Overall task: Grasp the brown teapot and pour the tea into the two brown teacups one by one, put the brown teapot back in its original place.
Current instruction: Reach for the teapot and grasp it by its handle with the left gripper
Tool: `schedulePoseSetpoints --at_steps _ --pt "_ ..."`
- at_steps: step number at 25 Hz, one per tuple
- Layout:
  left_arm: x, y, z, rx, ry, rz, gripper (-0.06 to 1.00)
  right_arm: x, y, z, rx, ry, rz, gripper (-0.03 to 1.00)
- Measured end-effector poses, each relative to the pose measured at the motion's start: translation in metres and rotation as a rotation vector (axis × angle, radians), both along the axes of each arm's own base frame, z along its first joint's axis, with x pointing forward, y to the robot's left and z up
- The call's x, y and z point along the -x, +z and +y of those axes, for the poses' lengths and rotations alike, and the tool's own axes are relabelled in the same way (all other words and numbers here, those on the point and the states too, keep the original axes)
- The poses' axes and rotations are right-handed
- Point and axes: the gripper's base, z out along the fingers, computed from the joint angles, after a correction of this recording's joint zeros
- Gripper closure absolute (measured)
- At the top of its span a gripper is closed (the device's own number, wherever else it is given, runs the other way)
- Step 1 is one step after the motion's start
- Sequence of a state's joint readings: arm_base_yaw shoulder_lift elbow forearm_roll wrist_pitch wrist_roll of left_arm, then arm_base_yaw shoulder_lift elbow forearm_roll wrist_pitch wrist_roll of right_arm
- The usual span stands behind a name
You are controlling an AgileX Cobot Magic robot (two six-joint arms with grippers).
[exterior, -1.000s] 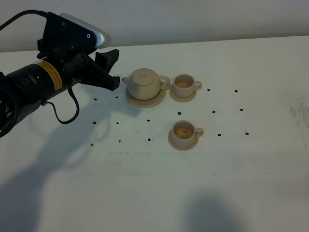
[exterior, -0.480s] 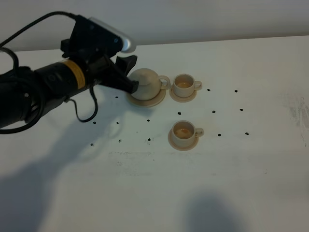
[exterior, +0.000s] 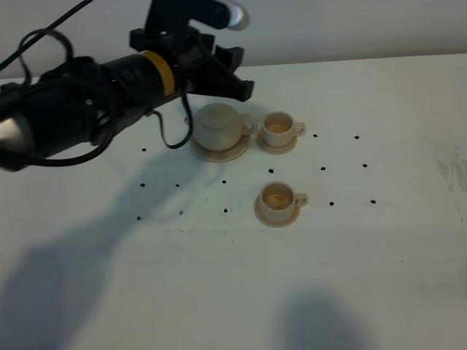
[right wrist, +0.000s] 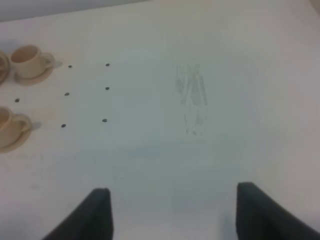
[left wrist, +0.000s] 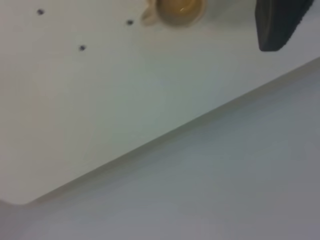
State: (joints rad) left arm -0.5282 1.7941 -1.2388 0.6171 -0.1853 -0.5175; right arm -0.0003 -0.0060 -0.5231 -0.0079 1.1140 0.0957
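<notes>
White table [exterior: 365, 277] dotted with small black marks. The black left arm [exterior: 87, 102] reaches in from the left. Its left gripper [exterior: 244, 71] hangs close to the brown teapot [exterior: 217, 125], jaws apart, holding nothing. The right gripper [right wrist: 173, 191] is also spread and empty. The teapot sits upright on its wide saucer [exterior: 219, 154] — the far teacup [exterior: 279, 126] just beside it, the near teacup [exterior: 278, 197] further forward. Both cups sit on small saucers and hold amber tea.

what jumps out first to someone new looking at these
The black left arm dominates, reaching in from the left with its fingers open, close to the beige teapot on its saucer. Right of it, two small cups on saucers show amber-brown insides.
</notes>
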Motion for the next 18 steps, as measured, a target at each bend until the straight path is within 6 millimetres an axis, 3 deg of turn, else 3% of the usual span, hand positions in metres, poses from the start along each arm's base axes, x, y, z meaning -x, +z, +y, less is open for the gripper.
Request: schedulePoseSetpoints --at_steps 6,18 --pt "-0.012 -0.002 -0.027 -0.017 0.021 0.042 0.52 0.000 0.000 0.000 0.000 0.000 0.000 0.45" --pt "-0.012 -0.016 -0.026 -0.072 0.118 0.167 0.52 0.000 0.000 0.000 0.000 0.000 -0.001 0.45"
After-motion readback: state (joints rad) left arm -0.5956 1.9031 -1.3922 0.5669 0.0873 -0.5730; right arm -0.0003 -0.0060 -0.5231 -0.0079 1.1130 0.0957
